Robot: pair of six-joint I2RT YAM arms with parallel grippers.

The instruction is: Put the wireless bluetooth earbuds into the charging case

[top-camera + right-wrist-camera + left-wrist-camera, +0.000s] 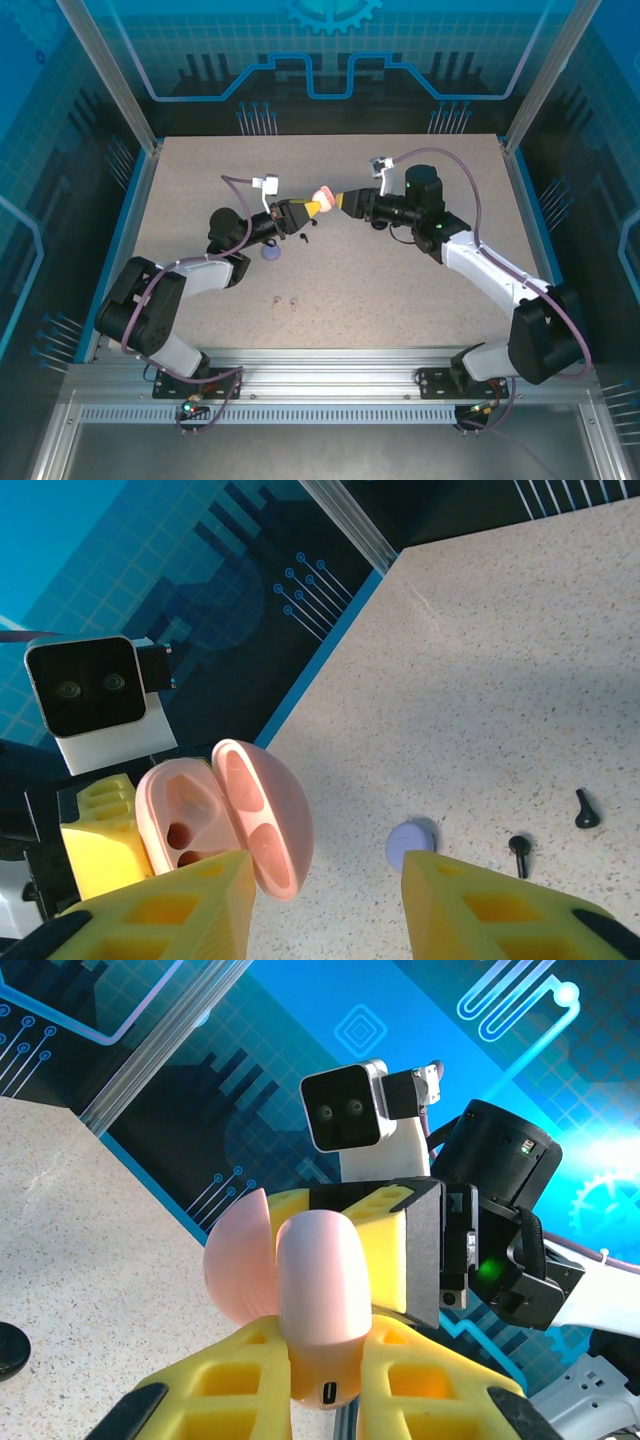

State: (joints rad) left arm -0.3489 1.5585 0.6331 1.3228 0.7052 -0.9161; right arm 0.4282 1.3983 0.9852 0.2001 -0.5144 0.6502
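Note:
My left gripper (303,210) is shut on a pale pink charging case (321,197), held above the table with its lid open. In the left wrist view the yellow fingers (250,1370) clamp the case (322,1290) on both sides, its charging port facing down. The right gripper (341,201) is open just beside the case. In the right wrist view its fingers (190,900) stand wide apart below the open case (215,815), whose two sockets are empty. Two pale pink earbuds (285,300) lie on the table nearer the bases. Two black earbuds (518,852) lie close to the lavender case.
A round lavender case (270,254) lies shut on the table below the left gripper, also in the right wrist view (410,842). A dark round object (8,1350) sits at the left edge of the left wrist view. Blue walls and metal posts enclose the speckled table (420,300).

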